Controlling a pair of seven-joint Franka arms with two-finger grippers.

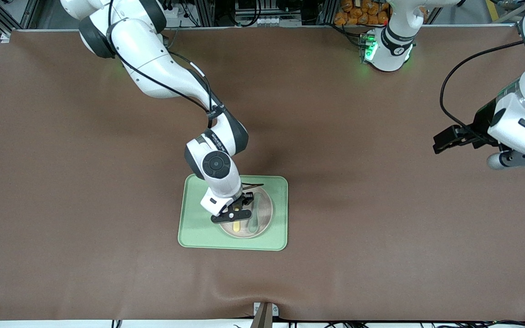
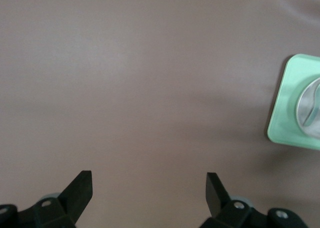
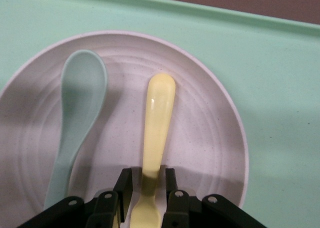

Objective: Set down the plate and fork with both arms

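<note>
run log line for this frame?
right gripper: closing on fork, over plate | left gripper: open, moving over bare table | spoon: on plate

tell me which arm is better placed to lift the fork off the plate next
Right. The right gripper already has its fingers around the fork, which lies on the plate beside the spoon. The left gripper moves, open, over bare table.

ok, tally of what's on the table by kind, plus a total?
Tray: 1, pale green
Plate: 1, cream, on the tray
Fork: 1, pale yellow, on the plate, right gripper closing on it
Spoon: 1, teal, on the plate beside the fork
Total: 4
Left gripper open, moving over bare table.
</note>
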